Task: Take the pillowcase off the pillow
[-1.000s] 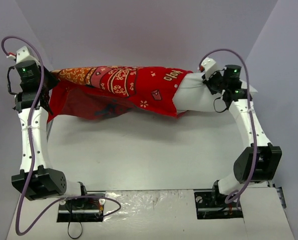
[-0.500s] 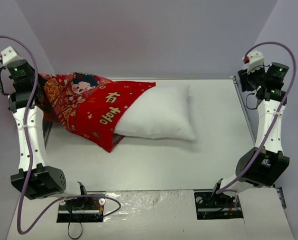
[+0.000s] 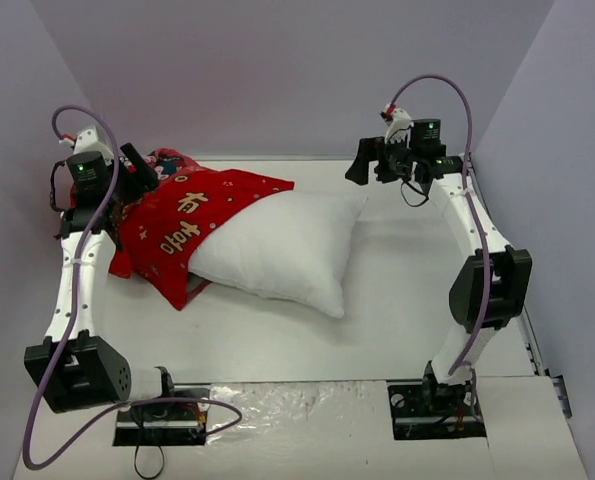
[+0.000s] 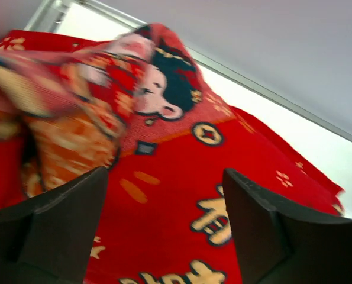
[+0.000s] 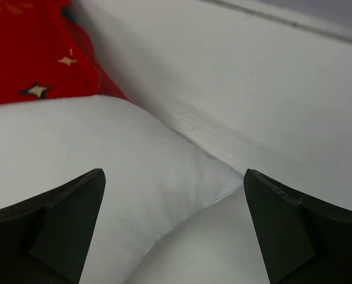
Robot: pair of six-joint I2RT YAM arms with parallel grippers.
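Observation:
The red printed pillowcase [image 3: 177, 225] lies crumpled at the table's left, draped over the left end of the white pillow [image 3: 277, 250]. Whether that end is still inside the cover is hidden. My left gripper [image 3: 142, 170] hovers over the cover's far left part, open, with only red fabric [image 4: 164, 195] showing below its dark fingers [image 4: 264, 231] and nothing between them. My right gripper [image 3: 362, 165] hangs open above the pillow's far right corner. In the right wrist view the pillow [image 5: 75, 154] and a patch of pillowcase [image 5: 28, 53] lie under the open gripper [image 5: 173, 225].
Grey walls [image 3: 277, 70] close in the white table [image 3: 407, 290] at the back and both sides. The arm bases [image 3: 162, 410] stand at the near edge on a shiny strip.
Both grippers have opened. The left one has let go of the pillowcase and dropped toward it. The right arm has swung in from the right edge toward the pillow, which has shifted left.

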